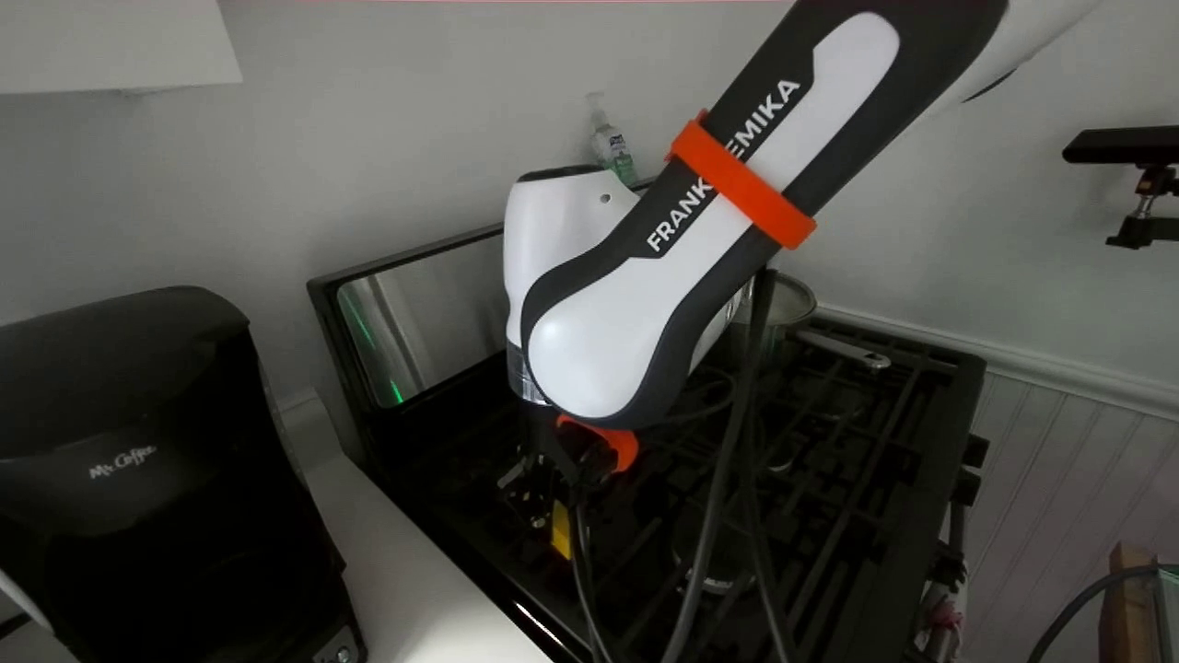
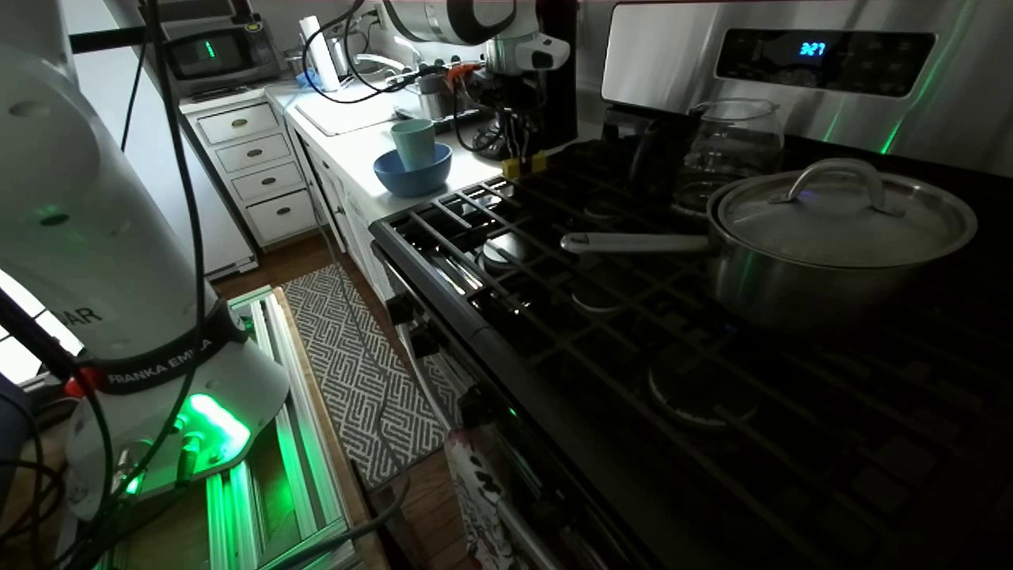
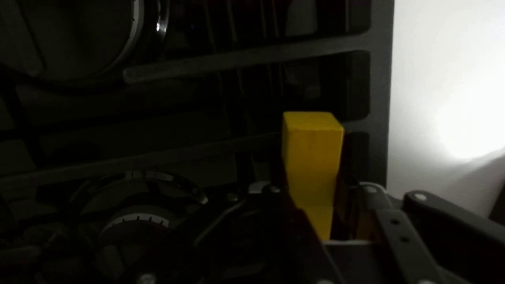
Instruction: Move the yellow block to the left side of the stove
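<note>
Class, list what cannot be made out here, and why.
Whether the fingers touch the yellow block: wrist view, too dark.
The base of the cup: in an exterior view, hidden by the bowl.
Part of the coffee maker: in an exterior view, past the left edge.

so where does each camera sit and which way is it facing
Wrist view: on the wrist, facing down at the stove and yellow block; the gripper shows.
In an exterior view: near the coffee maker, looking down across the stove; arm and gripper show.
In an exterior view: from the end with the steel pot, looking toward the blue bowl; robot base, arm and gripper show.
Both exterior views share the steel pot; all three show the stove and yellow block.
</note>
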Available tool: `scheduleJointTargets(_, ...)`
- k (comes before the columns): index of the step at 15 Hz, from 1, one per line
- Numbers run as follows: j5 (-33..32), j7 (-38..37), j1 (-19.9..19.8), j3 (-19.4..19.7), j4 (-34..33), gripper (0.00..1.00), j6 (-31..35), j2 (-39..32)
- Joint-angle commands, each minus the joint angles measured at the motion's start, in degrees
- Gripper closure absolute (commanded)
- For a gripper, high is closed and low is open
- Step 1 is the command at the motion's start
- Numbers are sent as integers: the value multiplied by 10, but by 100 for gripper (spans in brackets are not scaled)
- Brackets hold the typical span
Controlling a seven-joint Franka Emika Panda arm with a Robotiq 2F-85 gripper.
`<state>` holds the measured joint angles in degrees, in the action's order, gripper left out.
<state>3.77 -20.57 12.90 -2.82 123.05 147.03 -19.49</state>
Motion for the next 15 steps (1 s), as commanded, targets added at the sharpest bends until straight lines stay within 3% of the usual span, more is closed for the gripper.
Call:
scheduleJointTargets(1, -11, -14, 0, 3, -29, 36, -32, -20)
scheduleJointTargets(6, -13, -16, 3, 2, -20, 2, -37, -1)
scheduleJointTargets(13, -74, -59, 9, 18, 47, 0, -13, 98)
scheduleJointTargets(14, -47, -29, -4, 2, 4, 0, -24, 49)
scheduleJointTargets(15, -50, -31, -6, 1, 9, 0, -25, 59)
